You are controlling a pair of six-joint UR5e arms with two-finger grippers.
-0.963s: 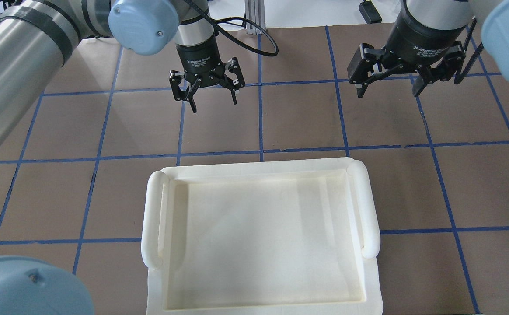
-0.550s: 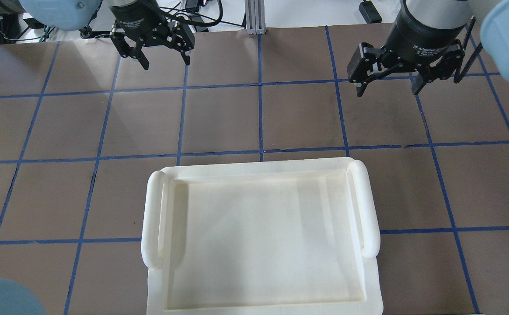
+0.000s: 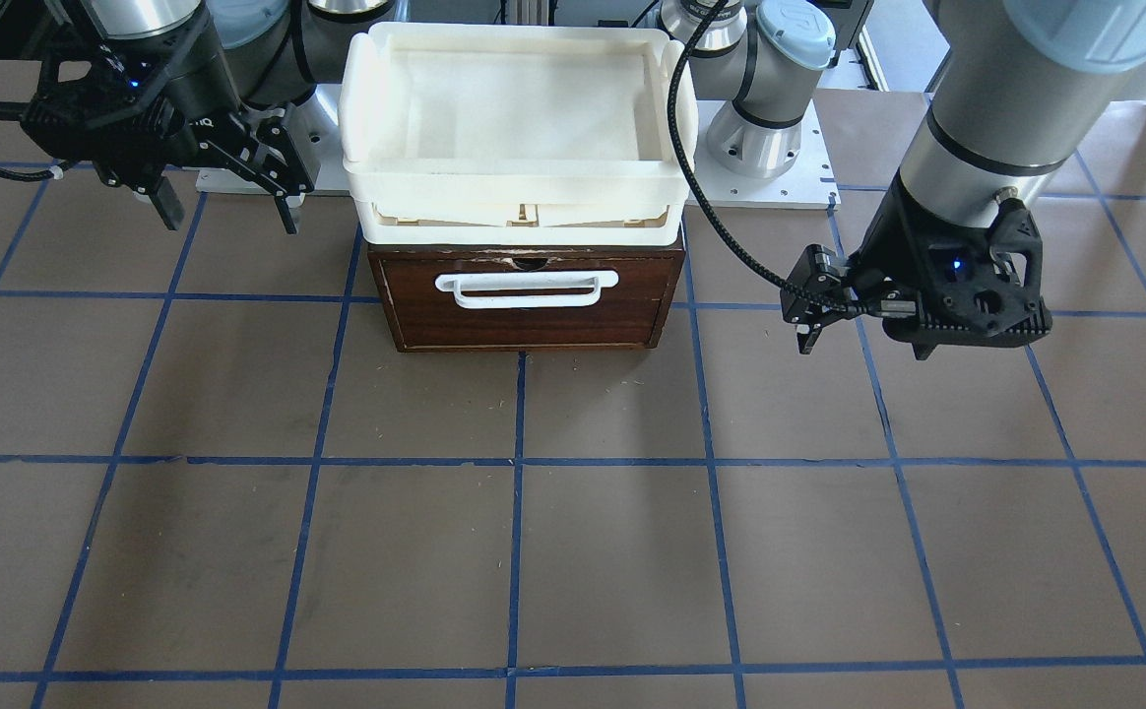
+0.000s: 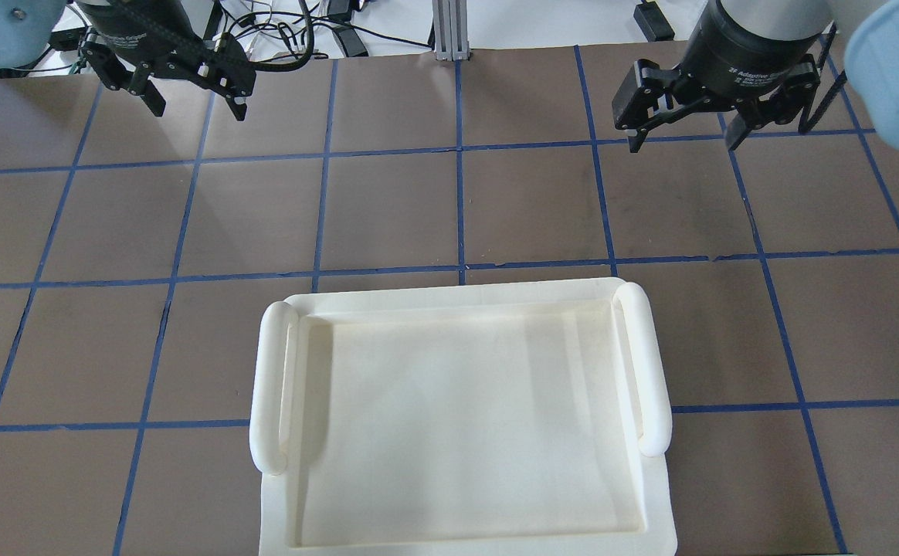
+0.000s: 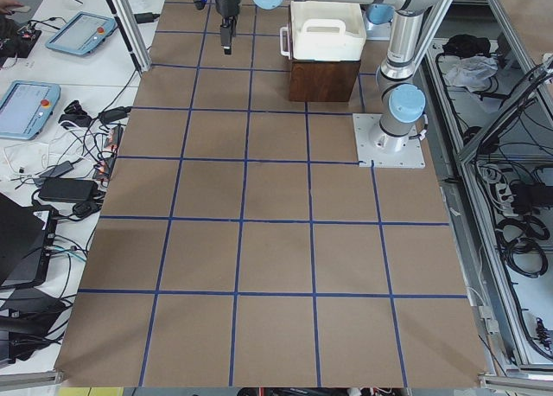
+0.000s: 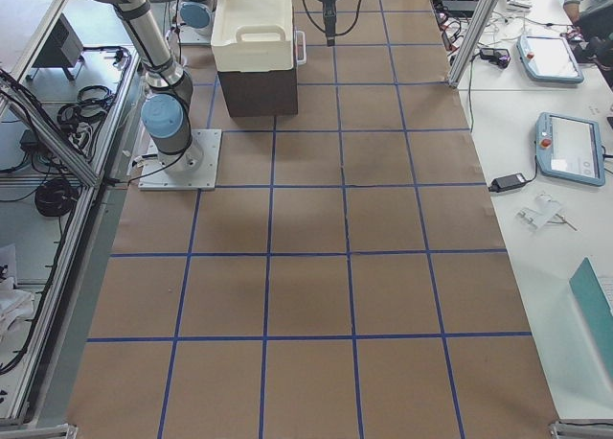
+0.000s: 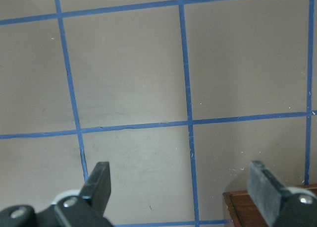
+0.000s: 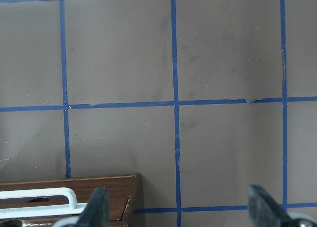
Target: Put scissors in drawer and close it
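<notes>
On the surface (image 3: 573, 551), your drawer (image 3: 534, 320) stands shut at the robot-side edge, scissors nowhere in view; the left gripper (image 4: 198, 108), open and empty, has pulled away toward the left edge, the right gripper (image 4: 681, 143) likewise open, suggesting completion.

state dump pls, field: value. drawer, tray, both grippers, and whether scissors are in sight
drawer: shut, white handle on the front
scissors: in no view
tray: sits over the drawer, empty
left gripper: open, empty, above the table
right gripper: open, empty, above the table
</notes>
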